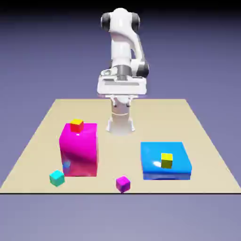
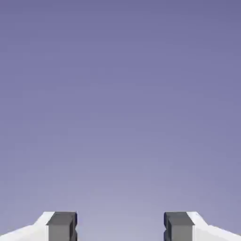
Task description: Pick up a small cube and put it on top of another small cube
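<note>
The fingers (image 2: 61, 226) are standing spread and empty, facing only backdrop; the gripper (image 1: 121, 96) is hanging high near the robot's base. The purple cube (image 1: 123, 183) is sitting well below it at the table's (image 1: 197, 127) near edge, cyan cube (image 1: 57, 177) toward the exterior view's left.

Red cube (image 1: 76, 125), magenta block (image 1: 79, 150), yellow cube (image 1: 166, 160), blue slab (image 1: 165, 161), teal cube (image 1: 57, 177), purple cube (image 1: 123, 183), tan table (image 1: 202, 141)

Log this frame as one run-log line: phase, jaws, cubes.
phase: pre-grasp, arm raised | gripper: jaws open, empty | red cube on magenta block | yellow cube on blue slab | cyan cube, purple cube on table
</note>
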Motion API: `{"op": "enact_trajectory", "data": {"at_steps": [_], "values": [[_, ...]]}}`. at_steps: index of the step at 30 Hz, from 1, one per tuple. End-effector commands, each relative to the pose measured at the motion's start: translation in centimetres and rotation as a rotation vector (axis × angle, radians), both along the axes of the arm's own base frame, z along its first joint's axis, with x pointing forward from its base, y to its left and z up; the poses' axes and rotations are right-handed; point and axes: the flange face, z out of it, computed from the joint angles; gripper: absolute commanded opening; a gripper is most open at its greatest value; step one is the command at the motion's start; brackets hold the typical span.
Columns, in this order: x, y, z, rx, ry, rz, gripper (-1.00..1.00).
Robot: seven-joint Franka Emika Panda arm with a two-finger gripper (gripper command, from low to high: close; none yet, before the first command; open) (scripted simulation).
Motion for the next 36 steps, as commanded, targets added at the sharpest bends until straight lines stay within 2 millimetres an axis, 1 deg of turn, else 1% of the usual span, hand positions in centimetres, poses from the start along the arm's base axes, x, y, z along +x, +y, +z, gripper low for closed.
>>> {"op": "enact_trajectory", "data": {"at_steps": [1,5,9,14,19,23,27,28,29,32,33,34,35,36], "values": [[0.9,-0.2,-0.6,0.019,0.037,-0.029,0.0],[4.1,-0.8,-3.5,0.096,0.183,-0.149,0.0],[7.1,-1.5,-6.9,0.175,0.328,-0.274,0.0],[10.2,-2.2,-11.9,0.276,0.51,-0.437,0.0],[12.6,-2.9,-17.2,0.379,0.695,-0.604,0.0],[14.0,-3.3,-21.7,0.462,0.845,-0.739,0.0],[15.0,-3.6,-26.2,0.545,1.0,-0.874,0.0],[15.1,-3.6,-26.9,0.558,1.026,-0.895,0.0],[15.1,-3.6,-26.9,0.558,1.026,-0.896,0.0],[14.4,-2.4,-32.3,0.558,1.026,-0.895,0.0],[14.2,-2.1,-33.6,0.558,1.026,-0.896,0.0],[14.2,-2.1,-33.6,0.558,1.026,-0.896,-1.0],[14.2,-2.1,-33.6,0.558,1.026,-0.896,-1.0],[14.5,-2.6,-31.8,0.558,1.026,-0.895,-1.0]]}}
